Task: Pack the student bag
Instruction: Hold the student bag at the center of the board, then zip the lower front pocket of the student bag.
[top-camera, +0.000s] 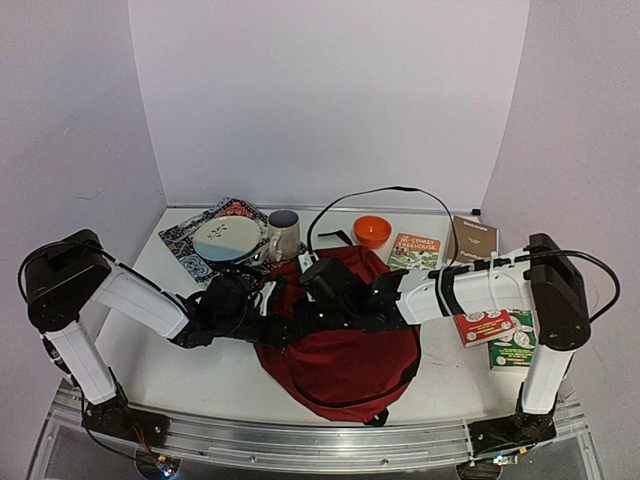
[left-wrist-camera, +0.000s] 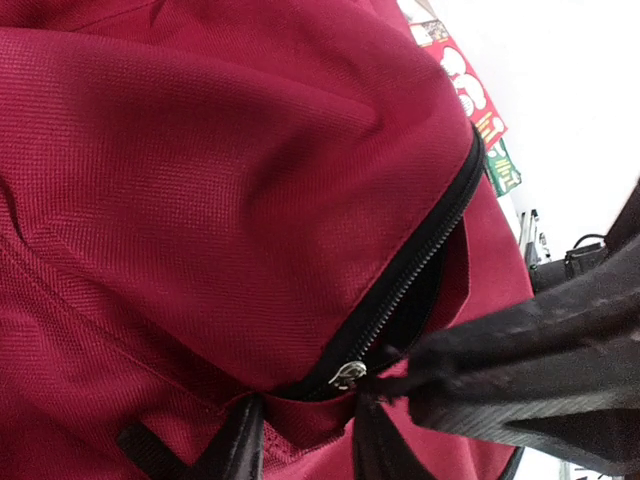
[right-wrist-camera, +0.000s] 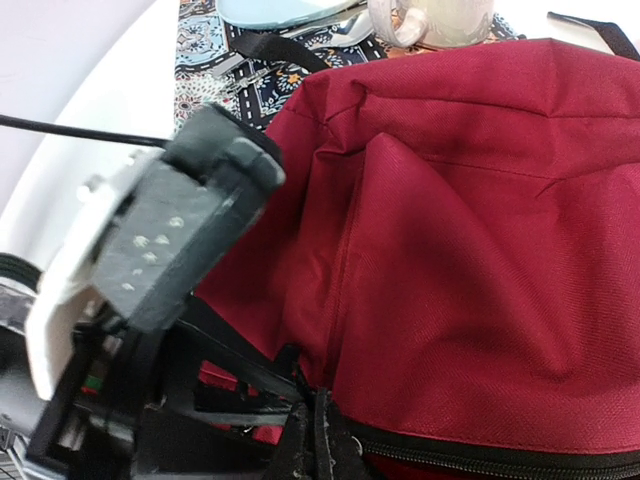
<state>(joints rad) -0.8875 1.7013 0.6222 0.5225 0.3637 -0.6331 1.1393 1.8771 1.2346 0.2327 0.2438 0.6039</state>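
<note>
Since student bag (top-camera: 345, 355) lies flat mid-table toward near edge, zip (left-wrist-camera: 425, 245) parted only partway, slider (left-wrist-camera: 348, 373) at gap's end, step in hand judged as opening bag, loading not begun. Left gripper (top-camera: 258, 303) and right gripper (top-camera: 305, 300) both crowd bag's left side; finger spread and hold cannot be told for either. Next move likely needs one side pinning fabric, other drawing slider along. Books (top-camera: 415, 250), mug (top-camera: 283, 236), orange bowl (top-camera: 372, 231) sit behind bag.

bag (top-camera: 340, 350) ctr front, mug (top-camera: 283, 235) behind it, books (top-camera: 486, 327) R
</note>
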